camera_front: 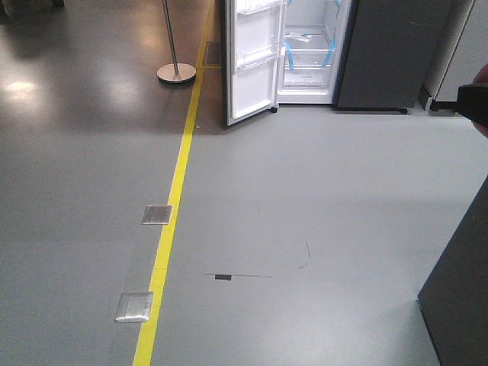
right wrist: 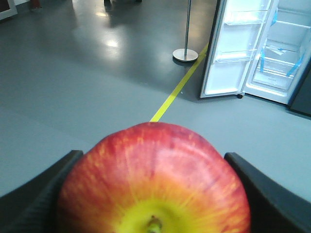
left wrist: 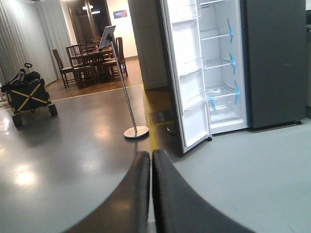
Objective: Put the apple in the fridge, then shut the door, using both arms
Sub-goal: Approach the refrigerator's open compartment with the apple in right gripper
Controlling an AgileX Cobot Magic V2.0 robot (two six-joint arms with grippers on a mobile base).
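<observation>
Ahead, open floor [camera_front: 320, 198] reaches the fridge [camera_front: 309, 46], its door [camera_front: 255, 69] standing wide.

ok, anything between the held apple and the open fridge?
No: from apple to fridge, only bare grey floor, per the right wrist view. Yellow line runs along its left.

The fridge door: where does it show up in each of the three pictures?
Front view: the door stands top centre.
Left wrist view: door right of centre, upper half.
Right wrist view: door top right.
Shared landmark: the round stand base, left of the door everywhere.
</observation>
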